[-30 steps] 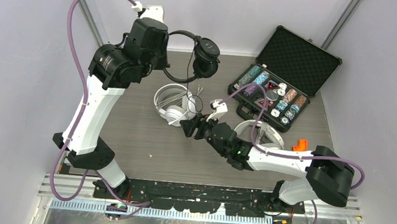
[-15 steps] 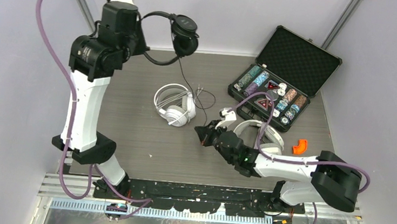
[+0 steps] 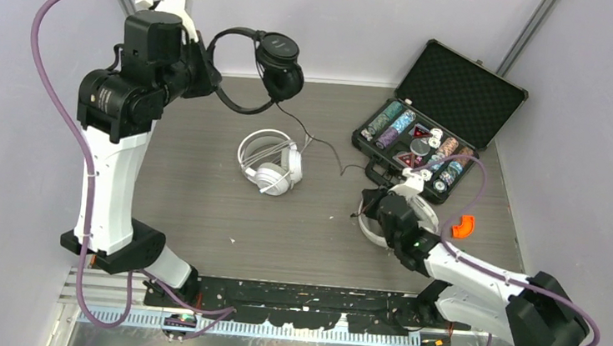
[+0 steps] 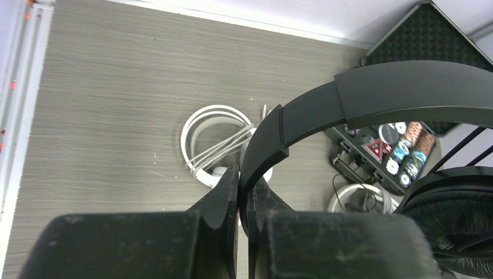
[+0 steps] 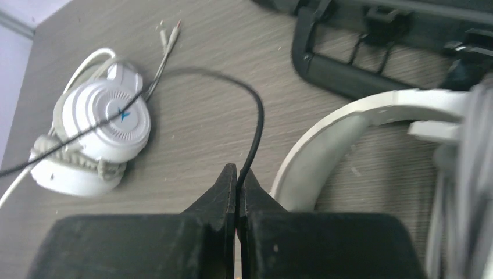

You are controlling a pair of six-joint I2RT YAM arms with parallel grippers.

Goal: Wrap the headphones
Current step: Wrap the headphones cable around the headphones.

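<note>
A black headset (image 3: 273, 60) hangs in the air at the back left. My left gripper (image 3: 208, 79) is shut on its headband (image 4: 372, 93), with the jaws (image 4: 243, 181) pinching the band's middle. The thin black cable (image 3: 328, 147) trails down across the table to my right gripper (image 3: 365, 202). That gripper (image 5: 238, 175) is shut on the cable (image 5: 256, 125) just above the table. One white headset (image 3: 270, 166) lies at mid-table with its cable wound round it. A second white headset (image 3: 368, 230) lies partly hidden under my right wrist, and its band (image 5: 349, 125) sits just right of the jaws.
An open black case (image 3: 461, 90) of coloured poker chips stands at the back right, and its front edge (image 5: 349, 81) lies close beyond the second white headset. A small orange piece (image 3: 464, 226) lies near the right wall. Grey walls enclose the table on three sides.
My right gripper went from open to shut on the black cable and drew back to the right, over the second white headset. My left arm swung the black headset leftward.
</note>
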